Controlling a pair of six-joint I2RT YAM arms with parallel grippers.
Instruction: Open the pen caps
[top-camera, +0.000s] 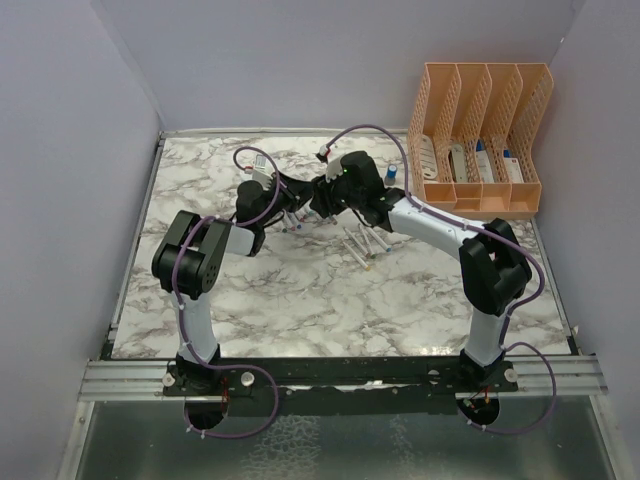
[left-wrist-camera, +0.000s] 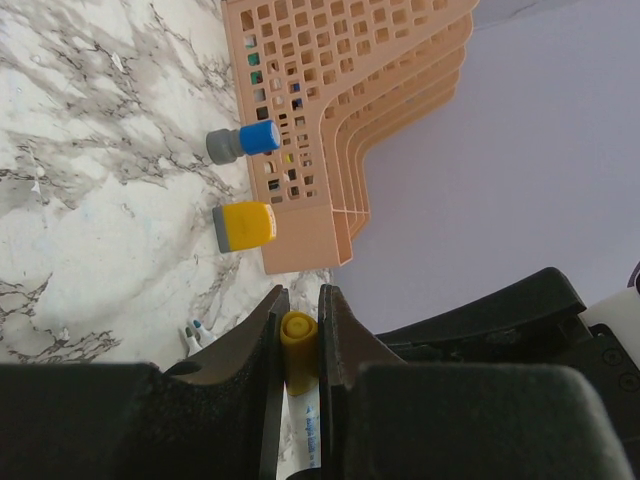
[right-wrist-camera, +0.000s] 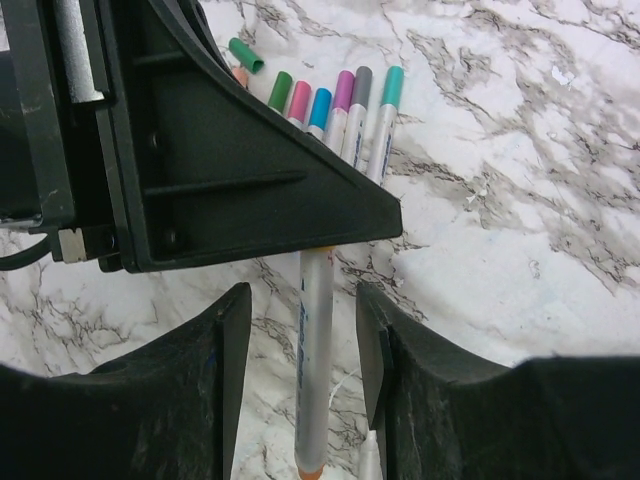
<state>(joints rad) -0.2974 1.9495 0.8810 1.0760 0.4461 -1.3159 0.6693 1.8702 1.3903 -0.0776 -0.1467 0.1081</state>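
One yellow cap (left-wrist-camera: 298, 345) in left claw (left-wrist-camera: 302, 300), rack (left-wrist-camera: 340, 90) beyond

My left gripper (left-wrist-camera: 298, 305) covers the sides of the yellow cap (left-wrist-camera: 298, 340), and its pen (left-wrist-camera: 308, 430) runs off the picture's bottom edge. From my right wrist, that gripper's black body hides this pen's far end and the barrels of the capped pens (right-wrist-camera: 345, 105). From above, the loose pens (top-camera: 362, 245) are small, but some of their coloured tips show.
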